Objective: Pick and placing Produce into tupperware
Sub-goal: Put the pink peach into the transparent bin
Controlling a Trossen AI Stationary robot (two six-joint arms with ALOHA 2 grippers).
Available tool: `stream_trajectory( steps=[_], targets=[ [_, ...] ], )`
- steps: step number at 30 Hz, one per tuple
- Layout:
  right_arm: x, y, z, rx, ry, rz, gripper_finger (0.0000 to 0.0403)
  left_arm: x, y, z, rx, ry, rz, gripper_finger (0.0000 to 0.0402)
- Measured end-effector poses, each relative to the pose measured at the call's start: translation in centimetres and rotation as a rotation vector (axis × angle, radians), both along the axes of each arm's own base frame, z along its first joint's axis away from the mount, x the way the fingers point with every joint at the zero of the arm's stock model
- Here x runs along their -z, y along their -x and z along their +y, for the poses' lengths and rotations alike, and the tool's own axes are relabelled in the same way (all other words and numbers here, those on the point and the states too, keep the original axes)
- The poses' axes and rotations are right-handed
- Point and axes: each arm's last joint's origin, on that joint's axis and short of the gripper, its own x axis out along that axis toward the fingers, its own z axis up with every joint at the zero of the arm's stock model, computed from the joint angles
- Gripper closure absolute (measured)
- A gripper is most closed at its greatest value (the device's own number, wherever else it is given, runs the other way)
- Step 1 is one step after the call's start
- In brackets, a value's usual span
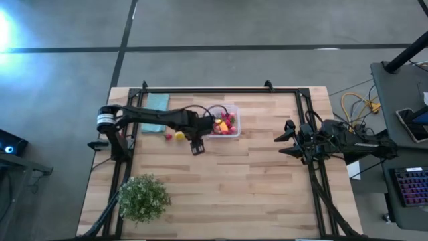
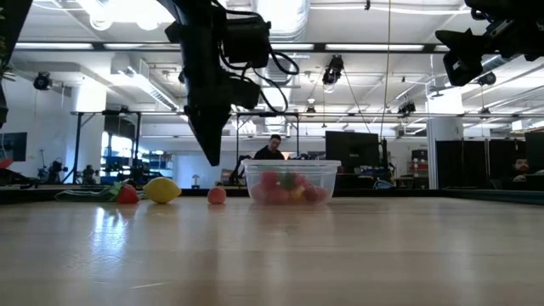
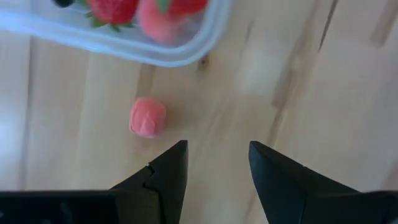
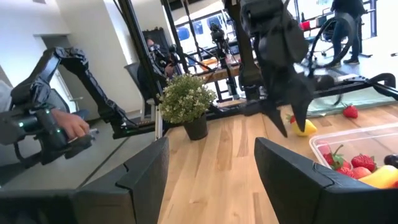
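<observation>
High view: left claw (image 1: 197,148) beside tupperware (image 1: 224,132); bush (image 1: 143,197) apart.

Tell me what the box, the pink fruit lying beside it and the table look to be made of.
The box: clear, colourless plastic, smooth; the fruits inside show through its wall. The pink fruit: probably soft rubber or foam, since its matte skin shows no shine. The table: pale wood planks, with visible grain and seams and a light sheen. The left gripper hangs open above it.
</observation>
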Motion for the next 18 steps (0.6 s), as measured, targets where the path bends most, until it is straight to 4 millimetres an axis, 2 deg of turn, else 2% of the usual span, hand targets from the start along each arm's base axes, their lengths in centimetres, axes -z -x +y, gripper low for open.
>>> stream_trajectory(
  steps=[4,8,12,18],
  targets=[
    [0.0,0.0,0.0,0.000,0.000,0.000,0.0174,1.0,-0.1,0.2,0.043,-0.069,0.039,0.0246],
    [0.0,0.0,0.0,0.000,0.000,0.000,0.0174,1.6,-0.2,0.4,0.107,-0.104,-0.006,0.0246],
    [0.0,0.0,0.0,0.000,0.000,0.000,0.0174,1.5,-0.3,0.6,0.142,-0.123,-0.065,0.0246],
    [0.0,-0.1,0.0,0.000,0.000,0.006,0.0174,2.1,0.2,2.0,0.134,-0.111,-0.060,0.0246]
  ],
)
